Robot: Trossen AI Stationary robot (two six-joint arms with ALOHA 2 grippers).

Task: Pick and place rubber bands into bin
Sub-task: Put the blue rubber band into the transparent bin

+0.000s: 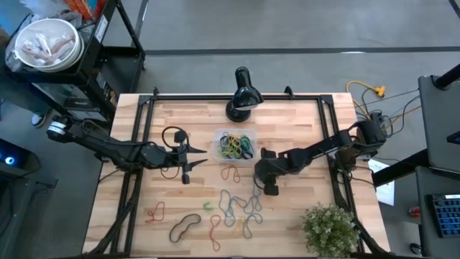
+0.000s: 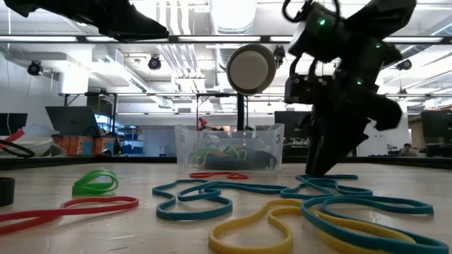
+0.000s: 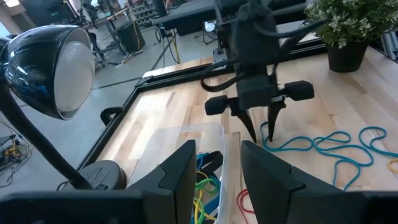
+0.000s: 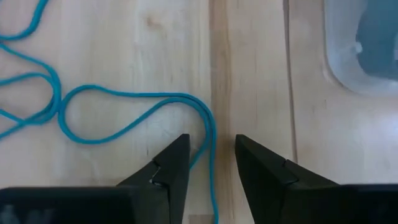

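The small clear plastic rectangular bin sits on the wooden desk in front of the black desk lamp, its long axis running left to right, with a heap of coloured bands inside. The loose thin elastic rubber bands lie scattered nearer the desk's front edge; a teal band loops across the planks. The right pincer points down at the desk just right of the bin, fingers spread, the teal strand running between the tips. The left pincer hovers left of the bin, fingers apart, holding nothing.
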